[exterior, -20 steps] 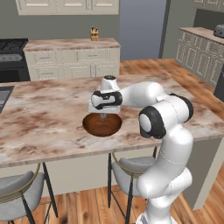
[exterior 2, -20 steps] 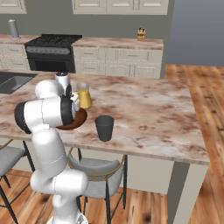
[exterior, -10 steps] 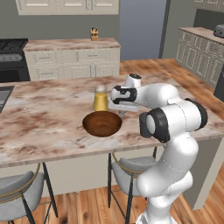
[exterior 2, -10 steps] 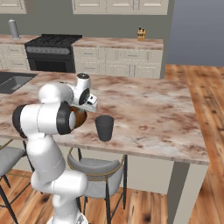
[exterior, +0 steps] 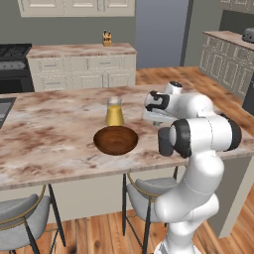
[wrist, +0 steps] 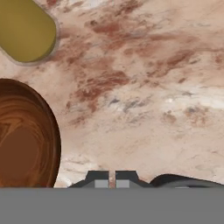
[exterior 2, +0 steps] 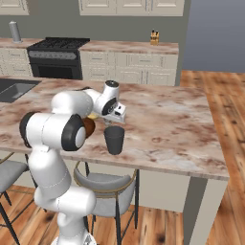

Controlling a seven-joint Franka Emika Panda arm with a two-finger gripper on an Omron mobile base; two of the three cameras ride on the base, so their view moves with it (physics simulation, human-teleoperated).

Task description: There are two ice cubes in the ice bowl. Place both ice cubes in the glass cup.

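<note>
Base views flank arm, sharing counter (exterior: 54,139); hand view looks down (close).

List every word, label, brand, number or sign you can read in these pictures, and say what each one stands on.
None: no readable text shows in any view.
The jar of yellow liquid, the wooden ice bowl and the glass cup are plain, without labels.
The stove, the cabinet fronts and the marble counter bear no writing.
The arm's white shell carries no brand or number.
</note>
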